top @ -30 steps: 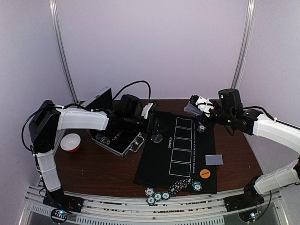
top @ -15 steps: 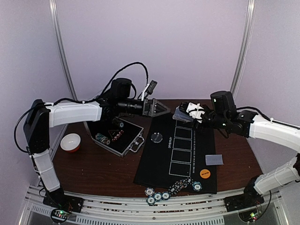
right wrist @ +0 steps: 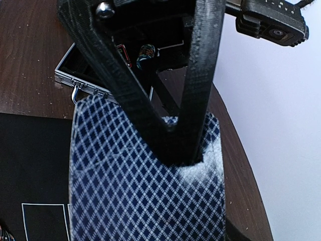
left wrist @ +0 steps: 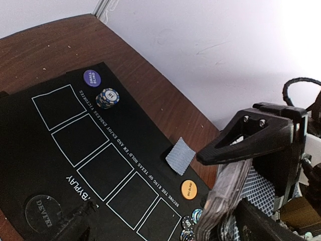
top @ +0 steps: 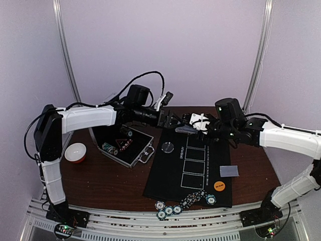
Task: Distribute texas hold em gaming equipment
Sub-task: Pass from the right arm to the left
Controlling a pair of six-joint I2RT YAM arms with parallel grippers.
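Smooth printed playing cards (right wrist: 145, 201) are showing above a matt black cloth mat (top: 168, 173), brown wood surface (top: 105, 181) and silver metal case (top: 141, 153).

- The mat (top: 170, 175) lies at the middle of the table (top: 100, 181).
- The case (top: 123, 145) sits on the table just left of the mat, with chips (top: 111, 148) in it.
- The bowl (top: 75, 151) stands left of the case, by the table's left edge.
- The dealer disc (top: 168, 147) lies on the mat's left part, towards the far end.
- The small-blind disc (left wrist: 91, 78) lies at the mat's far right corner, with a chip stack (left wrist: 108, 97) just beside it.
- A card (top: 228, 171) lies at the mat's right edge, and the big-blind disc (top: 219, 185) is just before it.
- A chip cluster (top: 183, 202) straddles the mat's near edge.
- The deck (top: 186, 126) hangs over the mat's far end, between the left gripper (top: 173, 122) and the right gripper (top: 198, 123).
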